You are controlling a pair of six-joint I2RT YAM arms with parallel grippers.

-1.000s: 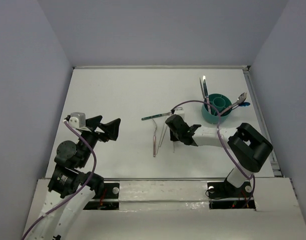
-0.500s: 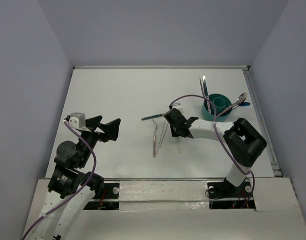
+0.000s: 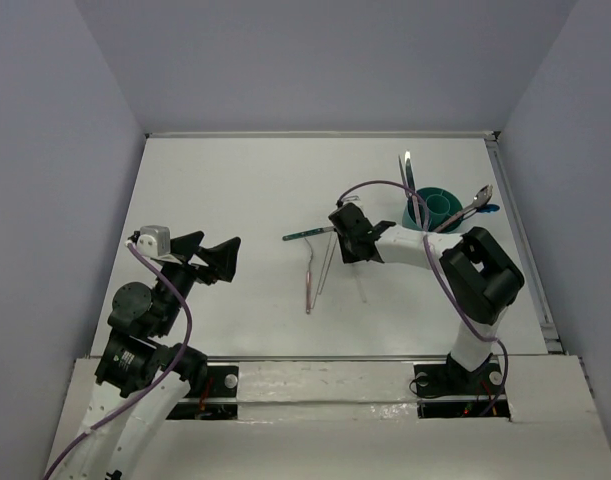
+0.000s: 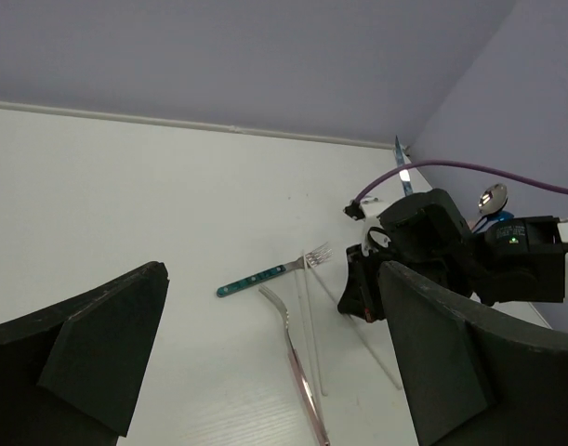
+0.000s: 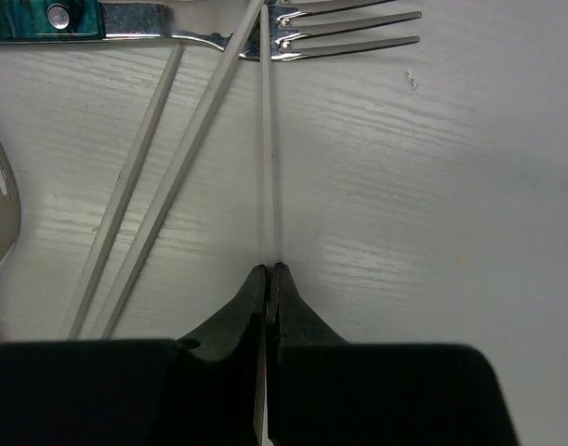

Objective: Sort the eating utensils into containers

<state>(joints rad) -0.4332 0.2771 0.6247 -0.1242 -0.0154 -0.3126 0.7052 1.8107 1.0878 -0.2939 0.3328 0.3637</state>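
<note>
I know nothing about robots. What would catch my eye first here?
The right gripper, mid-table, is pinched shut on a thin pale stick that runs to a green-handled fork. Behind it to the right, utensils stand in a teal cup. The left gripper hangs open, apart from everything.

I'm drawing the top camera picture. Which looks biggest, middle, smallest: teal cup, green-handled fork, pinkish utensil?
1. Teal cup: clearly bulkiest.
2. Pinkish utensil and green-handled fork: both thin, nearly alike in length, too close to rank.
</note>
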